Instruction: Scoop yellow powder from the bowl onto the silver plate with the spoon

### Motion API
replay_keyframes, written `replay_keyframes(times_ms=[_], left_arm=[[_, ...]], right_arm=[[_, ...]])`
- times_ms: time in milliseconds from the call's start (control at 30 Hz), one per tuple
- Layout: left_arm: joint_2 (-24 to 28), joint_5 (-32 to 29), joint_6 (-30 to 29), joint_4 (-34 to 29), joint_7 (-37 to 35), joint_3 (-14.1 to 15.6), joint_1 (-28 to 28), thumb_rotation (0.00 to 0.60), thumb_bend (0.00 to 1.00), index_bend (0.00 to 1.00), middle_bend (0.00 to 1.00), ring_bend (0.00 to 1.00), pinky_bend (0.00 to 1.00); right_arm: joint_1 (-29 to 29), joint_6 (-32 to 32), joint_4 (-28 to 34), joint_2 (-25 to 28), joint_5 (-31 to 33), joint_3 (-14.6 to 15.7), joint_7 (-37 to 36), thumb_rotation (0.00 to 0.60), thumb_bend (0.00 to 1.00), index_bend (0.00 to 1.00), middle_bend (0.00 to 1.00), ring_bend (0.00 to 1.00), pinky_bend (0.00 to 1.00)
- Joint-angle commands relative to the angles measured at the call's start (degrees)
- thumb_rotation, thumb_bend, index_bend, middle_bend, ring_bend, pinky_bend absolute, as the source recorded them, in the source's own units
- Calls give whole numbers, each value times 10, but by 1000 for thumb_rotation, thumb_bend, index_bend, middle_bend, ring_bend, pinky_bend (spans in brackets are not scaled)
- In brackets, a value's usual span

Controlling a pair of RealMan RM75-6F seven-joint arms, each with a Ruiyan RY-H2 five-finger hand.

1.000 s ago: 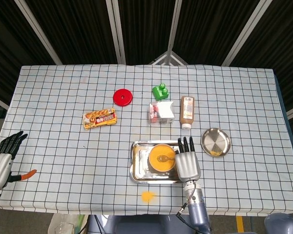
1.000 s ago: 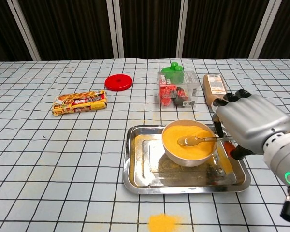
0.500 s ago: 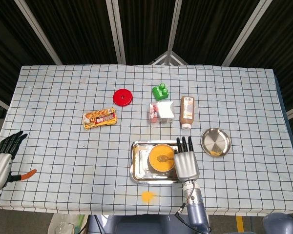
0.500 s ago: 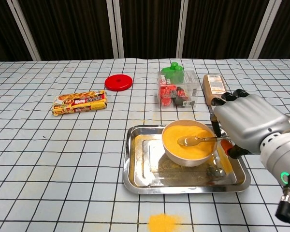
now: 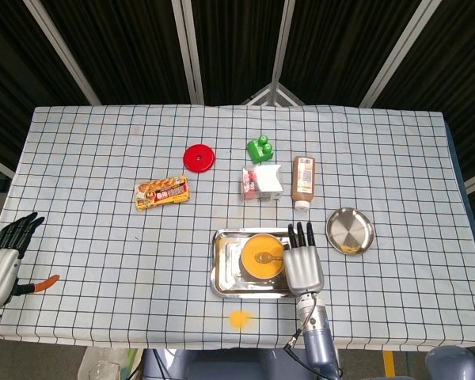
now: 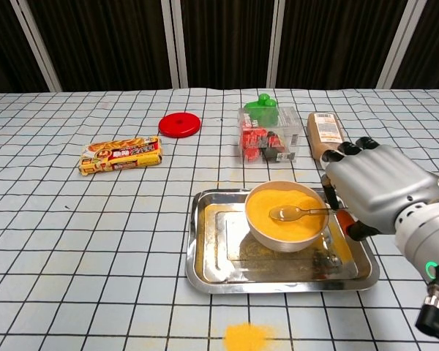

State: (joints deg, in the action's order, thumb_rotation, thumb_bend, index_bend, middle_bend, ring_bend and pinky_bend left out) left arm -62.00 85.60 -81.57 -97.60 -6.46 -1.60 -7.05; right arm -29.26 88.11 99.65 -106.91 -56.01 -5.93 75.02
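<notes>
**Camera setup — two views, one table**

Head view: high above the near edge, looking steeply down; the whole checked tablecloth (image 5: 103, 158) fits in frame, dark slatted wall beyond, things small.

Chest view: low at the near edge, facing the far wall at a shallow angle — much closer, cutting off the table's left and right ends.

Shared: the steel tray (image 5: 222, 277) (image 6: 205, 270) with the bowl (image 5: 261, 265) (image 6: 285, 234), red lid (image 5: 198, 157) (image 6: 179, 125), snack packet (image 5: 161, 191) (image 6: 121, 155), brown bottle (image 5: 303, 180) (image 6: 323, 132).
</notes>
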Motion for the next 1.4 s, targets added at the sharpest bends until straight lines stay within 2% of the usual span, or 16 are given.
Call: replay_keyframes(times_ms=[33,400,500,600,767,867,1200,1400], left_arm=[[0,0,0,0,0,0,0,600,0,0,0,0,0],[1,-1,1,-1,-1,0,0,600,0,0,0,0,0],[1,-1,0,-1,-1,0,0,600,0,0,0,0,0],[1,-1,1,-1,-1,0,0,600,0,0,0,0,0],[1,-2,1,-1,0,-1,0,600,0,0,0,0,0],[1,-2,1,-1,0,-1,0,600,0,0,0,0,0],[1,-3,2,-2,0,-1,0,600,0,0,0,0,0],[1,-4,2,-3,0,-1,0,600,0,0,0,0,0]], right_arm=[[0,0,-1,-1,1,0,0,600,579,523,117,0,0],[1,1,1,0,-1,1,-2,600,587,528,125,0,0],[1,3,2,0,-5,1,-4,600,590,555,164,6,0],[0,5,0,1,-15,1,-9,600,605,609,250,89,7],[-1,8,-6,2,-39,3,-21,600,625,656,394,288,173],[-1,9,-9,2,-49,3,-26,600,634,664,460,374,270],[2,6,-11,3,-58,3,-32,600,640,694,512,425,346],[3,3,-13,4,-71,4,-41,600,658,764,574,490,462]])
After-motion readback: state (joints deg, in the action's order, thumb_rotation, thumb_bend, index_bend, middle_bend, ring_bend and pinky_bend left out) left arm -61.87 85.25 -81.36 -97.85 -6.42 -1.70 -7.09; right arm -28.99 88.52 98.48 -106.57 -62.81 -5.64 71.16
